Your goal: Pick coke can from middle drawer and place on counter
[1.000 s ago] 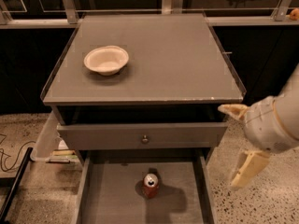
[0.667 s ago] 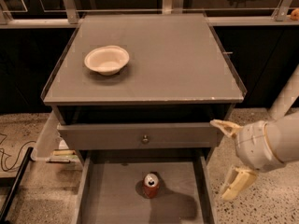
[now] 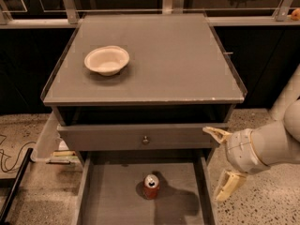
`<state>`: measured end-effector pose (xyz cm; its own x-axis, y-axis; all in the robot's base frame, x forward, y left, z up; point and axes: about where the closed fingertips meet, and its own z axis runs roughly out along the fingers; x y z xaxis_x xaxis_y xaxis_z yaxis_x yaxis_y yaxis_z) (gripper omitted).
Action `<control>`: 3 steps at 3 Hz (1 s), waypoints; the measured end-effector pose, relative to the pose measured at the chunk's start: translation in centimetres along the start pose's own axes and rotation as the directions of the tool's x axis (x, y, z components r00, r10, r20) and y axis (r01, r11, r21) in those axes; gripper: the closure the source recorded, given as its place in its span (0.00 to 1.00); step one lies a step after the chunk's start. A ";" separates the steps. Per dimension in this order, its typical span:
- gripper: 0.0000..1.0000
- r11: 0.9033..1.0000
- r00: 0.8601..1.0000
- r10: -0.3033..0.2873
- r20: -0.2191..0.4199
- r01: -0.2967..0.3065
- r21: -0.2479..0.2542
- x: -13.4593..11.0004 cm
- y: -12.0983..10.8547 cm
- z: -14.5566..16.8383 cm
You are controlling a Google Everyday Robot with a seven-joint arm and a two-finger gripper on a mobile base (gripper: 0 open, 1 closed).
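The coke can [image 3: 151,186], red with a silver top, stands upright on the floor of the open middle drawer [image 3: 112,196], near the drawer's middle. The counter [image 3: 159,60] is the flat grey cabinet top above. My gripper [image 3: 219,164] is at the right side of the cabinet, over the drawer's right wall and to the right of the can, apart from it. Its two cream fingers [image 3: 216,134] are spread wide, one up by the drawer front above, one lower, with nothing between them.
A shallow white bowl [image 3: 107,59] sits on the counter's left part. The closed grey drawer front with a round knob [image 3: 146,139] hangs above the open drawer. Speckled floor, a cable at far left, and a railing behind the cabinet.
My gripper and arm have moved left and down, from beside the cabinet's right edge toward the open drawer. The can and bowl have not moved.
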<state>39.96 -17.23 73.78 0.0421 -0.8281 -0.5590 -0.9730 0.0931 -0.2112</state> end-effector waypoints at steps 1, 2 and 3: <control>0.00 1.000 1.000 0.016 0.005 -0.016 -0.017 -0.3 0.3 0.1; 0.00 0.997 0.998 0.058 0.014 -0.057 -0.041 1.8 0.9 3.6; 0.00 0.993 0.992 0.114 0.048 -0.112 -0.041 5.9 1.3 8.6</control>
<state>40.90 -17.20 63.29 -0.0579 -0.7846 -0.6173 -0.9802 0.1621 -0.1140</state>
